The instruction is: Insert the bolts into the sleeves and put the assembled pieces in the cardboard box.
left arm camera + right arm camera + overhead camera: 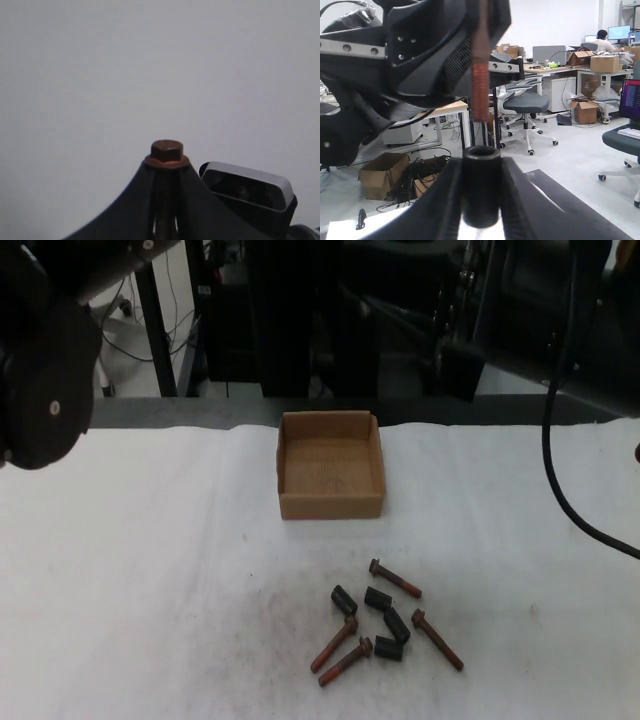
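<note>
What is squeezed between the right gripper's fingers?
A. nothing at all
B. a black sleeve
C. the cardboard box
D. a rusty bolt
B: in the right wrist view the right gripper is shut on an upright black sleeve, while the bolt held by the left gripper hangs above its opening, not yet in.

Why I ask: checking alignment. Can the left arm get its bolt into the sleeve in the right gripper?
Probably yes: the bolt has its tip just short of the open mouth of the sleeve, roughly in line, with nothing between them.
</note>
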`<state>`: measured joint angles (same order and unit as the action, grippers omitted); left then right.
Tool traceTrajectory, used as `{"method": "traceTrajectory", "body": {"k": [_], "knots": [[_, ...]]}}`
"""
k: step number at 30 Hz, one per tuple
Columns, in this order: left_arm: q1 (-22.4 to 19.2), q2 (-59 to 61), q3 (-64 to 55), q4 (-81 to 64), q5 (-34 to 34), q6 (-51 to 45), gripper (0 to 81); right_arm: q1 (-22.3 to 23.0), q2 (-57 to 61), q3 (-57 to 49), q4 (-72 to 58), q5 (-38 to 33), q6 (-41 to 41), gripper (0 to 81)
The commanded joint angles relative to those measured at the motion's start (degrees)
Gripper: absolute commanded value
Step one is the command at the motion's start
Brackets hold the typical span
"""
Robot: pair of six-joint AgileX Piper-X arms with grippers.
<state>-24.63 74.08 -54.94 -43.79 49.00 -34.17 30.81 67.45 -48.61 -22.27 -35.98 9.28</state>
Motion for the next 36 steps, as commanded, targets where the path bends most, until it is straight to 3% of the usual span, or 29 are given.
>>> {"method": "traceTrajectory", "body": {"k": [1,36], "knots": [[-0.27,-0.76,-0.2,-0.05,0.82,1.11,0.3,0.12,-0.42,-0.23,-1.07,-0.49,0.14,0.8],[-0.27,-0.76,-0.2,4.53,5.66,4.6,0.3,0.12,-0.42,-0.23,1.9,-3.02,0.14,0.8]]}}
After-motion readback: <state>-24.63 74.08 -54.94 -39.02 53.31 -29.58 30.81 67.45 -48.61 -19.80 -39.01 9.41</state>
